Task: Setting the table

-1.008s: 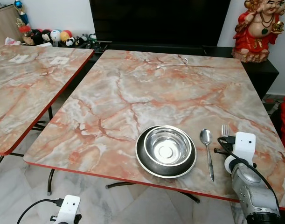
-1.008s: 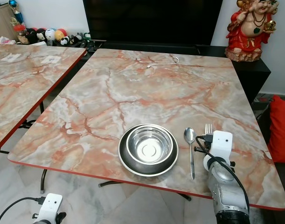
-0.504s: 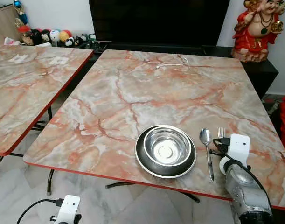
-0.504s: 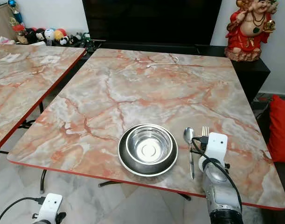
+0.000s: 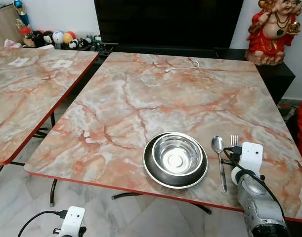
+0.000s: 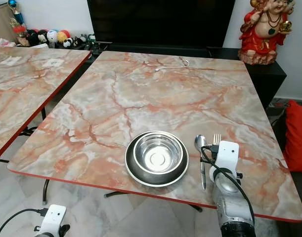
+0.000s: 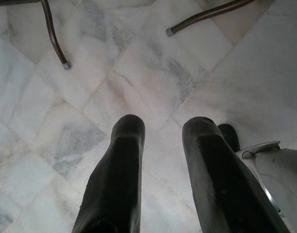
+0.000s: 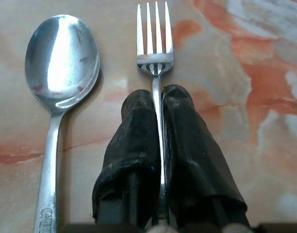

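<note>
A steel bowl [image 5: 176, 154] sits inside a dark plate [image 5: 155, 173] near the front edge of the marble table [image 5: 141, 98]. Just right of the plate a spoon [image 5: 220, 159] lies lengthwise. My right gripper [image 8: 157, 104] is shut on a fork [image 8: 155, 36] by its handle, and the fork is held flat at the tabletop right beside the spoon [image 8: 61, 63]. Its tines [image 5: 235, 141] poke out beyond the wrist camera [image 5: 250, 155]. My left gripper [image 7: 160, 128] hangs open over the floor, below the table's front edge.
A white cable [image 5: 183, 66] lies at the far end of the table. A second marble table [image 5: 27, 84] stands to the left. A red figurine [image 5: 274, 29] sits on a dark cabinet at the back right, and small toys [image 5: 57, 38] line the back left.
My right arm has shifted slightly left with the fork, closing only a little of the gap to the spoon. The left arm has stayed still.
</note>
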Controlling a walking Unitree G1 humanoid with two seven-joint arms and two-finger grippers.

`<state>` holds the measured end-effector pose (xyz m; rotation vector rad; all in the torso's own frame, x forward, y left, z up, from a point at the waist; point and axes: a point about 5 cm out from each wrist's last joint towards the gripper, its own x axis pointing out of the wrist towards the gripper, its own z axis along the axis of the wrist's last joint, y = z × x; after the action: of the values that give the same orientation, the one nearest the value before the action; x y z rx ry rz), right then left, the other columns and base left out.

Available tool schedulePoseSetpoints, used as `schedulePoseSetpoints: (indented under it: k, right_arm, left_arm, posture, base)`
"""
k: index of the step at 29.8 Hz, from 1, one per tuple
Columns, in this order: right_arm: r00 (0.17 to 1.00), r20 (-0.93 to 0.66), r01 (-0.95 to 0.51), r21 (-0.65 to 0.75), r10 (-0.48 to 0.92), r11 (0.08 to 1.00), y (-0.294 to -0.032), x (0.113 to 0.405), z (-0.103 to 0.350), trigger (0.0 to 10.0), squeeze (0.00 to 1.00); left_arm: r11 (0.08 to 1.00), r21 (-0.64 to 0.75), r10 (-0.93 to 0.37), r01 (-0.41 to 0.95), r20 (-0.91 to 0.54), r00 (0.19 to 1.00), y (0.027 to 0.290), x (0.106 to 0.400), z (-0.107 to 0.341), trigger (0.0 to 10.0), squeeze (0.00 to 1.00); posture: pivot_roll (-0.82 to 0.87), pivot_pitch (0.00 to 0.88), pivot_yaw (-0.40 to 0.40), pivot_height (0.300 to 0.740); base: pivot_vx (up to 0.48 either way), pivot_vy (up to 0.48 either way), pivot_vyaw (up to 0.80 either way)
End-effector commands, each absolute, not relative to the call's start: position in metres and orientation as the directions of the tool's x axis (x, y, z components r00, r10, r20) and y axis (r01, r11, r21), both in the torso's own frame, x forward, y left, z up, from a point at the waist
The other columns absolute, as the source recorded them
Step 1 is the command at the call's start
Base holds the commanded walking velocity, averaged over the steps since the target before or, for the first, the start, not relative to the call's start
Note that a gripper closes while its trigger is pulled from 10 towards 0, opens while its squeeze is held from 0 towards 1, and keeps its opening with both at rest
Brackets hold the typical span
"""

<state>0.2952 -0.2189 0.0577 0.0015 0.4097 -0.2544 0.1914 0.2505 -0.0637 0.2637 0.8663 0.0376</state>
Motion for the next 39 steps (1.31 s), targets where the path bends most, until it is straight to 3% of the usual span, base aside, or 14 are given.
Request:
schedulePoseSetpoints:
  k: [1,26,28,29,30,39]
  right_arm:
    - [0.884,-0.398,0.241,-0.061,-0.245,0.969,-0.2173,0.2956,0.0555,10.0,0.00]
    - [0.879,-0.402,0.248,-0.070,-0.255,0.966,-0.2169,0.2950,0.0494,10.0,0.00]
    - [0.880,-0.402,0.248,-0.071,-0.255,0.966,-0.2169,0.2952,0.0495,10.0,0.04]
    - [0.880,-0.401,0.248,-0.072,-0.255,0.966,-0.2169,0.2952,0.0495,10.0,0.15]
    - [0.880,-0.401,0.249,-0.072,-0.256,0.966,-0.2170,0.2953,0.0494,10.0,0.17]
    - [0.877,-0.406,0.250,-0.069,-0.256,0.966,-0.2170,0.2950,0.0479,10.0,0.17]
  left_arm:
    - [0.964,0.255,0.148,0.076,-0.752,0.642,0.2553,0.1899,-0.0632,10.0,0.00]
    - [0.963,0.260,0.154,0.074,-0.750,0.643,0.2574,0.1894,-0.0626,10.0,0.00]
    - [0.963,0.261,0.154,0.073,-0.750,0.643,0.2576,0.1895,-0.0625,10.0,0.00]
    - [0.963,0.261,0.155,0.073,-0.750,0.643,0.2577,0.1895,-0.0625,10.0,0.00]
    - [0.963,0.261,0.155,0.073,-0.750,0.643,0.2578,0.1896,-0.0624,10.0,0.00]
    - [0.962,0.264,0.157,0.073,-0.750,0.643,0.2588,0.1894,-0.0622,10.0,0.00]
  posture:
    - [0.08,0.018,0.013,0.740]
    - [0.09,0.017,0.014,0.740]
    - [0.09,0.017,0.014,0.740]
    - [0.09,0.017,0.014,0.740]
    - [0.09,0.017,0.014,0.740]
    - [0.09,0.017,0.015,0.740]
  base:
    - [0.000,0.000,0.00]
    - [0.000,0.000,0.00]
    - [0.000,0.000,0.00]
    - [0.000,0.000,0.00]
    - [0.000,0.000,0.00]
    - [0.000,0.000,0.00]
